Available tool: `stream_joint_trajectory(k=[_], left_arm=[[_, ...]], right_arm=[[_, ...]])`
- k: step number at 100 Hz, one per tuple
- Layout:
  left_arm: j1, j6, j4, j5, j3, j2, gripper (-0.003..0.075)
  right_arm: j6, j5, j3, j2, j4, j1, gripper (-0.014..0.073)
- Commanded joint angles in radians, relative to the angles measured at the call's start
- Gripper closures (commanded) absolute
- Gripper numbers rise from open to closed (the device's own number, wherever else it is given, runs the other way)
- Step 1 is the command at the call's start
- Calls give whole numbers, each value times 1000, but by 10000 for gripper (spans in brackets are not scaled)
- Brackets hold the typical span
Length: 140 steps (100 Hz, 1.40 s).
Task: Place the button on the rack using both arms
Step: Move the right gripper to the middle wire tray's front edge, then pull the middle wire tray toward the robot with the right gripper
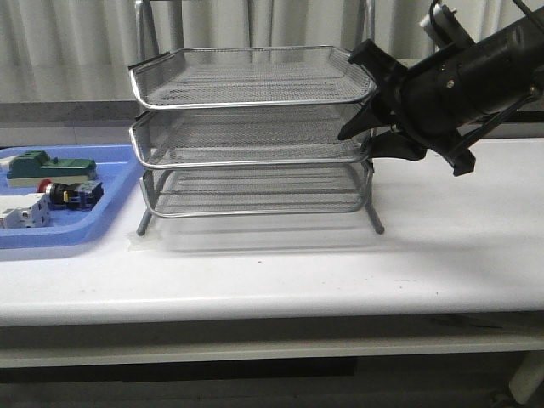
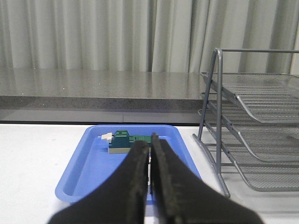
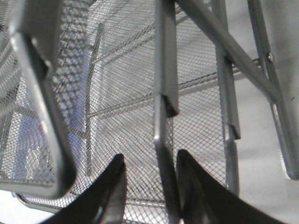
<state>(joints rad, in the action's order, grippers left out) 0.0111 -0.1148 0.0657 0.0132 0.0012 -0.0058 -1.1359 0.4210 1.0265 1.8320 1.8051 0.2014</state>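
- Button [image 1: 61, 192] placement has not begun: it lies in the blue tray [image 1: 110, 212] at the lower left of the front view, red cap toward the left, between a green block [image 1: 47, 164] behind it and a white block [image 1: 21, 212] in front.
- Rack [image 1: 255, 136] stands on the white counter [image 1: 340, 263] in the middle of the front view, just to the right of the tray; all three mesh tiers look empty.
- Right gripper [image 1: 361, 140] reaches in from the upper right of the front view to the rack's right edge, at the height of the middle tier. In the right wrist view its jaws stand apart with a thin metal rail of the rack between them, not yet pinched as far as I can tell.
- Left gripper [image 2: 150, 149] is out of the front view; its wrist view shows the jaws pressed together with nothing between them, pointing at the tray from above its near edge.
- My judgement: the task is at an early stage. The right arm seems about to take hold of a tier, perhaps to slide it out or steady it.
- Left to do: picking up the button, carrying it over and setting it on a tier.
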Motion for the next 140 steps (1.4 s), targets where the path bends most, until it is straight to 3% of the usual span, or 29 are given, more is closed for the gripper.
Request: stream_joint_trajectory(k=[1, 12, 33, 44, 68, 121, 140], left_arm=[[-2, -10, -8, 78, 46, -32, 716], [-2, -10, -8, 78, 46, -32, 716], [-2, -10, -8, 78, 46, -32, 716], [-2, -10, -8, 78, 46, -32, 716], [-2, -10, -8, 78, 46, -32, 716], [-2, -10, -8, 78, 46, -32, 716], [-2, -10, -8, 78, 46, -32, 716]], right_arm=[[-16, 66, 41, -22, 121, -5, 308], [-16, 74, 40, -17, 121, -5, 335], [-16, 87, 38, -17, 121, -5, 585], [-16, 92, 33, -17, 109, -5, 655], [-16, 111, -47, -25, 95, -5, 660], [-130, 126, -406, -235, 95, -5, 660], [-165, 158, -450, -260, 94, -5, 652]])
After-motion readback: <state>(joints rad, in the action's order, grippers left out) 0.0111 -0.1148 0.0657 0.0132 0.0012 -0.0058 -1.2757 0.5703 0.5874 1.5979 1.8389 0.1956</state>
